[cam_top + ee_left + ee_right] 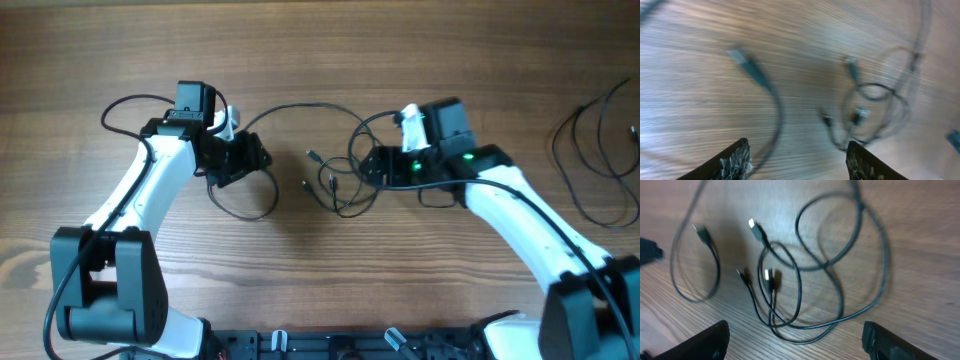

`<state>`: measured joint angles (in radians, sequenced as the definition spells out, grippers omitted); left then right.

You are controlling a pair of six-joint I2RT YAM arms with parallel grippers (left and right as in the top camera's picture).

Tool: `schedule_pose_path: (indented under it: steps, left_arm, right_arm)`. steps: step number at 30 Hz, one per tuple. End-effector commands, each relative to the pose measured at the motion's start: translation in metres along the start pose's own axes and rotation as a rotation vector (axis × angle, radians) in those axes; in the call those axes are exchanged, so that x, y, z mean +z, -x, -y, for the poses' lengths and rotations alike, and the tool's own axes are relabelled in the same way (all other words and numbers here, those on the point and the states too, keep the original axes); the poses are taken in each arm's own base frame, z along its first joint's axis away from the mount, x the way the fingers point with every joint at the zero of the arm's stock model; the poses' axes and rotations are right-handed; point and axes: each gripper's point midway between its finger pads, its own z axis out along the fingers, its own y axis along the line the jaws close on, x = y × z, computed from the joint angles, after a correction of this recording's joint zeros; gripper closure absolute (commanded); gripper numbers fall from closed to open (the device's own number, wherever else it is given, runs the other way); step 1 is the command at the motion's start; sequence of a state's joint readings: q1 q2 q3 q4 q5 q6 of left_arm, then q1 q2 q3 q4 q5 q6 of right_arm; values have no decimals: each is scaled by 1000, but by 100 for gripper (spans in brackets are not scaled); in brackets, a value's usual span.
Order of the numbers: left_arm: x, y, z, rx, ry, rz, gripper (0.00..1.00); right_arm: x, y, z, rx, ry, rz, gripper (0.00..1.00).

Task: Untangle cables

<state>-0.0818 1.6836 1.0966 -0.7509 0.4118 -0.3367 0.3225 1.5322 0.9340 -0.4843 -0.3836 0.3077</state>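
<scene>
At the bottom of the left wrist view, the left gripper (800, 157) stands released with nothing between its fingers. A loose plug end (746, 61) lies just ahead of it. The right gripper (795, 337) is likewise spread and empty. Beyond it, mid-frame, the cables (769, 277) lie looped over one another on the table (320, 60), their plugs close together. A pinch where strands cross would likely catch two and pull the loops tighter, and wire this thin may slip free. Another cable bundle (590, 150) lies upper right, well apart.
</scene>
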Motion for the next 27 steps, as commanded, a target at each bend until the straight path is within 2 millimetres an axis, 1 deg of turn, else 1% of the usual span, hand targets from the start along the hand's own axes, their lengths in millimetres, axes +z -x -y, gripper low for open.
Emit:
schedule_pose_path:
  steps: [1, 3, 5, 7, 8, 10, 11, 15, 16, 18, 19, 20, 21, 22, 23, 24, 26, 27]
  left_arm:
    - [-8, 8, -29, -69, 172, 73, 35]
    - [-7, 8, -29, -67, 171, 71, 34]
    - [-7, 7, -29, -67, 172, 69, 34]
    - [-7, 7, -29, -68, 173, 67, 34]
    - [-7, 6, -29, -69, 174, 65, 34]
    - [-7, 4, -30, -71, 177, 58, 34]
    - [-7, 4, -30, -71, 177, 57, 34]
    - [-7, 4, -30, -72, 178, 55, 34]
    - [-7, 4, -30, -72, 179, 55, 34]
    - [-7, 4, -30, -72, 178, 55, 33]
    - [-7, 4, -30, -72, 179, 55, 33]
    - [-7, 4, -30, -72, 179, 55, 33]
    - [-7, 4, -30, -72, 179, 55, 33]
    - [-7, 4, -30, -72, 179, 54, 33]
    - [-7, 3, -30, -73, 179, 53, 33]
    - [-7, 3, -31, -73, 180, 52, 33]
    - [-7, 3, -31, -73, 181, 51, 33]
    - [-7, 3, -31, -74, 181, 51, 33]
  right_arm:
    - [31, -17, -5, -50, -19, -80, 18]
    - [43, -24, -8, -39, -18, -108, 21]
    - [52, -27, -12, -20, -12, -115, 26]
    - [61, -25, -16, -17, -3, -107, 37]
    - [65, -24, -17, 2, 0, -100, 39]
    - [69, -23, -16, 30, -1, -99, 42]
    - [72, -24, -13, 57, -13, -102, 46]
    - [83, -30, -5, 141, -35, -124, 55]
    - [86, -31, -5, 174, -34, -128, 64]
    - [86, -29, -6, 183, -30, -120, 81]
    - [86, -26, -9, 178, -11, -112, 91]
    - [87, -23, -14, 171, 15, -106, 96]
    - [85, -20, -20, 164, 44, -101, 96]
    - [82, -14, -29, 135, 89, -91, 96]
    - [75, -1, -37, 85, 127, -60, 95]
    - [65, 14, -40, 53, 135, -24, 96]
    - [36, 48, -45, 26, 143, 53, 96]
    - [13, 70, -48, 25, 148, 103, 96]
